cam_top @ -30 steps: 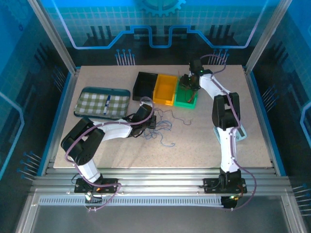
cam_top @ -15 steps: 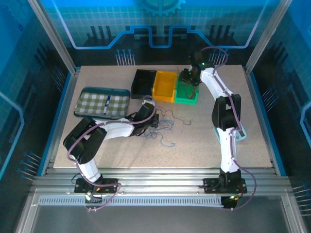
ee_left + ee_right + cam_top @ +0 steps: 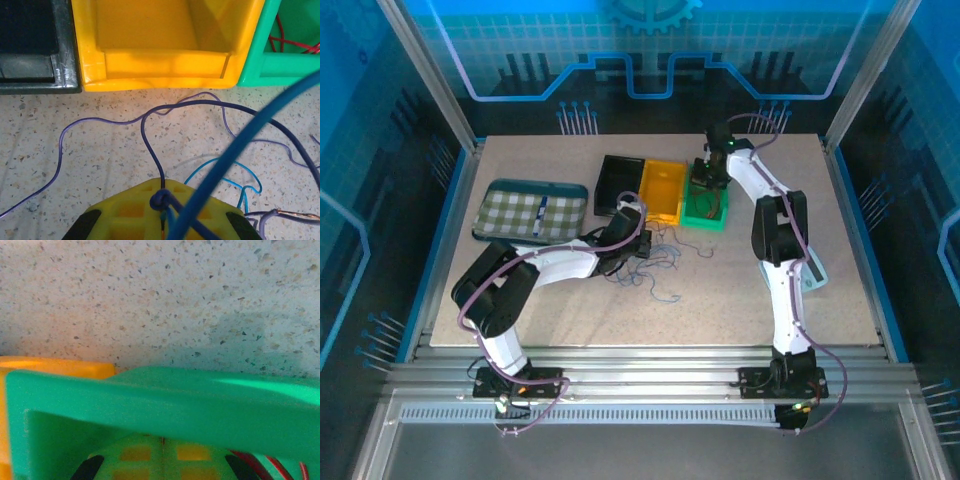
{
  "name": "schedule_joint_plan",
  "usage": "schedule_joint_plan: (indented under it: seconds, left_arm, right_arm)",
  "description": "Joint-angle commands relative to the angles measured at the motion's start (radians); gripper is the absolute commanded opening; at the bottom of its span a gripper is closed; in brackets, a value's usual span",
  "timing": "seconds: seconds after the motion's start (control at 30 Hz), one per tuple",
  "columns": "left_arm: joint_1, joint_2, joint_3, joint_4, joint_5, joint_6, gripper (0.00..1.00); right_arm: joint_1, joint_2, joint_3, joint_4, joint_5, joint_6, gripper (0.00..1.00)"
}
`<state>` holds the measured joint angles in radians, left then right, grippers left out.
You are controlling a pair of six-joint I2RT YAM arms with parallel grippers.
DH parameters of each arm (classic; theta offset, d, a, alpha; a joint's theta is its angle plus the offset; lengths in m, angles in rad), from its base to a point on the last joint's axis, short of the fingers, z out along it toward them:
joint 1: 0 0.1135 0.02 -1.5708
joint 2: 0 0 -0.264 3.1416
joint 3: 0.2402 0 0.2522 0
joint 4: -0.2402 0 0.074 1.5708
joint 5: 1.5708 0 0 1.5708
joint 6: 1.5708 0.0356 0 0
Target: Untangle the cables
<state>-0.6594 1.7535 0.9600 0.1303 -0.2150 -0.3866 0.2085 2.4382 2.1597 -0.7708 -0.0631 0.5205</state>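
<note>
Left end effector (image 3: 161, 210) grips cables (image 3: 227, 157); right end effector (image 3: 162, 442) closed; three bins (image 3: 663, 190).

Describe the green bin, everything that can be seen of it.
The green bin is a small open-topped box of glossy plastic with thick walls and a lower front wall. It stands upright on the speckled table, at the right end of a row, its side apparently touching the yellow bin. Red wires lie inside. The right gripper, shut, reaches into it.

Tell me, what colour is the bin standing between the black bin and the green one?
Yellow; the middle bin shows best in the left wrist view.
</note>
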Motion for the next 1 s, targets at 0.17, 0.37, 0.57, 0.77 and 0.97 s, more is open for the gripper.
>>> schedule_joint_plan:
  seconds: [0.17,0.37,0.57,0.77,0.97]
  left_arm:
    - [-0.008,0.016,0.034,-0.014,0.014,0.02,0.0]
    - [-0.008,0.018,0.035,0.0,0.014,0.024,0.0]
    - [-0.009,0.013,0.03,0.011,0.023,0.023,0.0]
    - [-0.01,0.007,0.022,0.017,0.02,0.023,0.0]
    - [-0.008,0.0,0.032,0.008,0.034,0.031,0.0]
  right_arm:
    - [-0.001,-0.076,-0.058,0.016,0.024,-0.042,0.04]
    - [0.006,-0.144,-0.11,0.012,0.05,-0.052,0.31]
    - [0.009,-0.216,-0.16,0.038,0.048,-0.051,0.32]
    - [0.008,-0.245,-0.164,0.032,0.017,-0.041,0.31]
    - [0.031,-0.406,-0.309,0.087,-0.003,-0.017,0.3]
